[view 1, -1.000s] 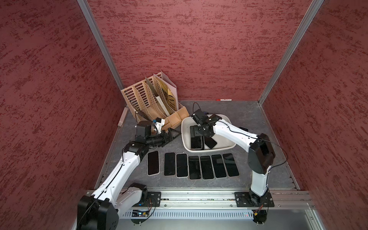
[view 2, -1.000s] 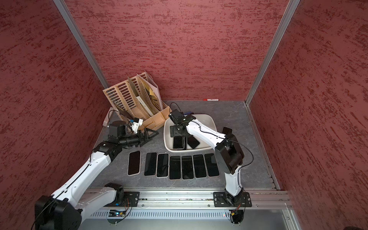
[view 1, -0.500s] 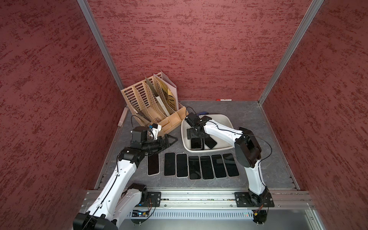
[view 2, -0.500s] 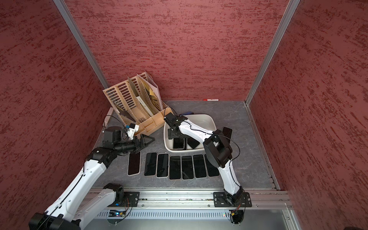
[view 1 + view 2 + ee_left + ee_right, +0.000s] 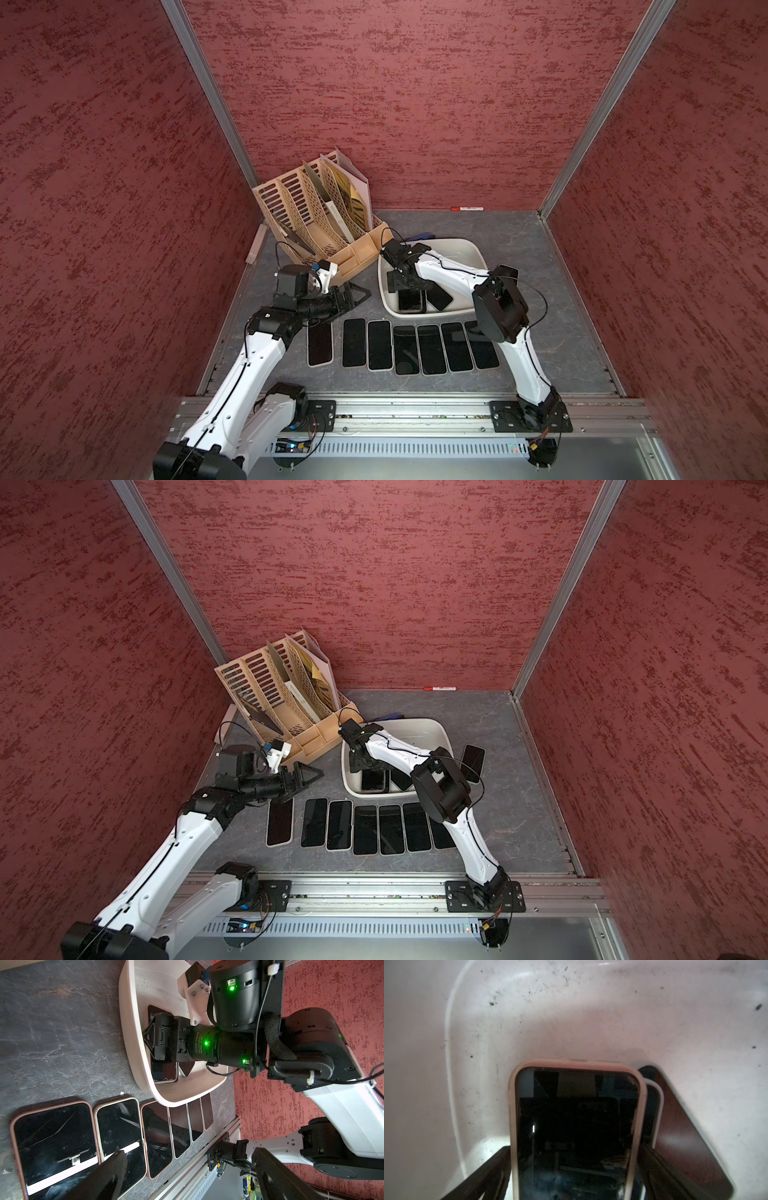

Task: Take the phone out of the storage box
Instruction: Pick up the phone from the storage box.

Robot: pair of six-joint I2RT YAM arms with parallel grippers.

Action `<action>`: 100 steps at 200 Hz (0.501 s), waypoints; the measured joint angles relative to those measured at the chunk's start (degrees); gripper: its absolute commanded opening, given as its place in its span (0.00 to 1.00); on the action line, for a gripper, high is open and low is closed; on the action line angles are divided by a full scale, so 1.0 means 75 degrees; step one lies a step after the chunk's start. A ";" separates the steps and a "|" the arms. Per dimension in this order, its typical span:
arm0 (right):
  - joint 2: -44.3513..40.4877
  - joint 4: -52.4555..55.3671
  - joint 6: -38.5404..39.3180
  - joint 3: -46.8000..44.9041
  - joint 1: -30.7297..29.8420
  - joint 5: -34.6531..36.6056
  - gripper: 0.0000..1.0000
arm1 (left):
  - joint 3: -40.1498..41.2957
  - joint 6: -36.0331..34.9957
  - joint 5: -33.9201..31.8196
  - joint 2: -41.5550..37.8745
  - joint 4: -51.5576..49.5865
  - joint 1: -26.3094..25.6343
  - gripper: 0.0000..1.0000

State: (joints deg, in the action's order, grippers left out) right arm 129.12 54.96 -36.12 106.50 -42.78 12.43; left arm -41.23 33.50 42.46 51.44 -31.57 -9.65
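While the right claw [image 5: 576,1148] hangs low inside the storage box [image 5: 457,253], its two dark fingers [image 5: 488,1174] stand spread wide, one along each long edge of the phone [image 5: 575,1126] (whether they actually press the case, the wrist view does not settle). That phone lies screen up in a pale pinkish case, in the end of the box nearest the robot, and nothing lifts it. It rests partly over a white-edged phone [image 5: 654,1105]. A dark phone [image 5: 685,1136] lies askew just beside them on the speckled box floor. In both top views the right arm reaches across the box from the far right and bends down into it.

The left claw [image 5: 357,294] is spread too and pinches nothing. It hovers over the grey table [image 5: 519,353], left of the box, between the beige file organizer [image 5: 316,212] and the row of seven phones [image 5: 405,349]. Those seven lie face up, side by side, along the near side of the box, the leftmost set a little apart from the rest. In a top view a lone phone [image 5: 473,762] lies on the table just right of the box, partly behind the right arm. A red marker [image 5: 467,208] sits against the back wall, well apart from everything else.
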 measured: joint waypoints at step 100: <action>0.0216 0.0262 -0.0067 0.0256 -0.0020 0.0271 0.80 | 0.0000 -0.0108 -0.0073 0.0000 -0.0082 0.0000 1.00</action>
State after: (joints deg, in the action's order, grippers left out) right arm 130.74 56.93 -36.62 108.42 -42.94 14.46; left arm -41.23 32.69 41.91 51.44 -32.18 -9.65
